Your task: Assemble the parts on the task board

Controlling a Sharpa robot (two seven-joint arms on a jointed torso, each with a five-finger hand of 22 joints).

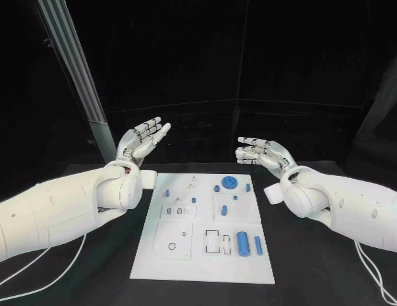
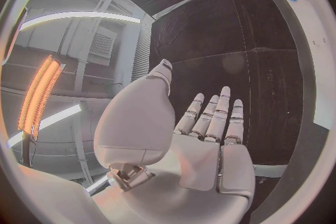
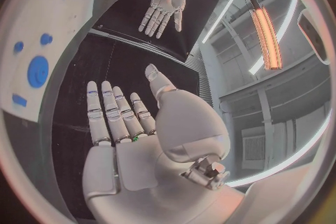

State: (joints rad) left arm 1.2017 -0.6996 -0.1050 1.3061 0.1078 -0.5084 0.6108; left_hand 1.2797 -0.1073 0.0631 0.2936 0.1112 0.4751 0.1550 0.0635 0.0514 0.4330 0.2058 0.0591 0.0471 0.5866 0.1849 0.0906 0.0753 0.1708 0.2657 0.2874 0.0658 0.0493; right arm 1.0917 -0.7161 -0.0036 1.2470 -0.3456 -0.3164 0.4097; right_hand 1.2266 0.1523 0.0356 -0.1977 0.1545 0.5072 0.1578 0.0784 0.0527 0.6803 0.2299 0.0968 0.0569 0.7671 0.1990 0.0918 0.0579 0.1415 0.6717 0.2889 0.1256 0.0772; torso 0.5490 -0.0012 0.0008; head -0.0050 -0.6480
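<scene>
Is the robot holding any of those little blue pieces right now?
No: in the head view the left hand and right hand are raised beyond the task board, fingers apart, holding nothing.

One board (image 1: pixel 162 264), one round blue gear (image 1: pixel 229 183), one large blue cylinder (image 1: pixel 242 243), one slimmer blue pin (image 1: pixel 258 245) beside it, several smaller blue parts too small to count surely, two hands, left (image 1: pixel 142 141), right (image 1: pixel 261 153)
</scene>
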